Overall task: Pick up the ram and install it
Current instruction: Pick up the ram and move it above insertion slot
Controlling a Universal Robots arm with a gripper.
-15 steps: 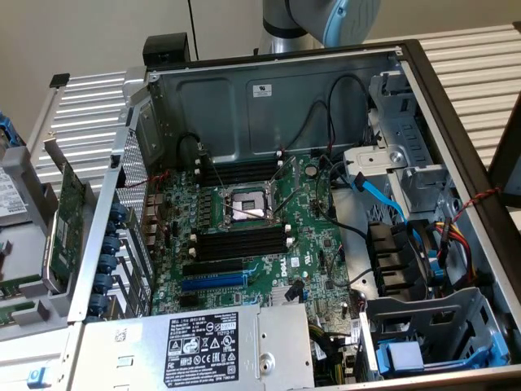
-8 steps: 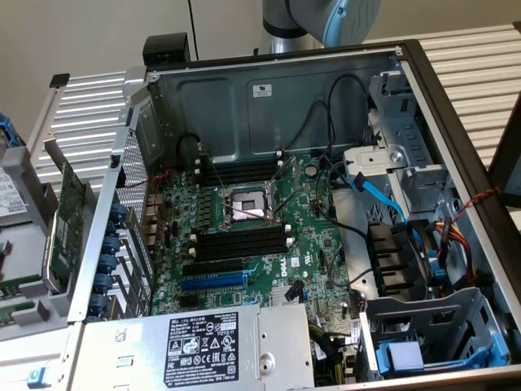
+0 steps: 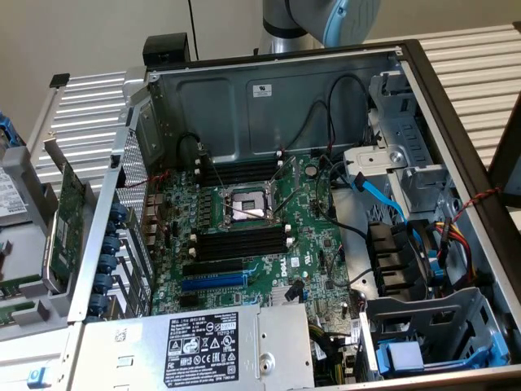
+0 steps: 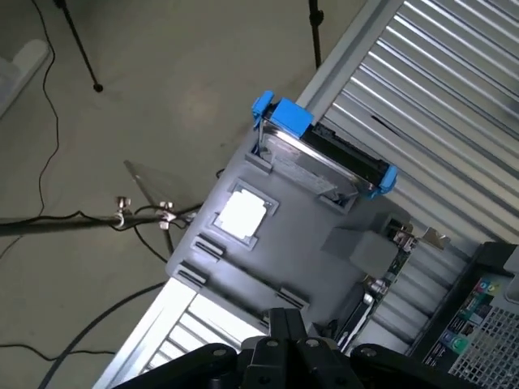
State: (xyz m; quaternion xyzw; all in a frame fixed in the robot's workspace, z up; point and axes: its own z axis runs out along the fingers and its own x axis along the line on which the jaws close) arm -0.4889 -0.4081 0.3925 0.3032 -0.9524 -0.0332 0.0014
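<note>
Ribbed metal table (image 3: 476,57), open computer case (image 3: 220,98). Gripper (image 4: 285,320), jaws pressed together and empty, hovers above the grey tray (image 4: 300,243) where the ram (image 3: 18,309) seems to lie. Descending shut could knock it askew.

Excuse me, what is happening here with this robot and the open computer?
A robot arm works beside an open computer case. Its gripper is shut, with nothing in it, above a gray holder that carries a blue-framed drive, on the slatted table outside the case. The memory slots on the motherboard are empty.
</note>
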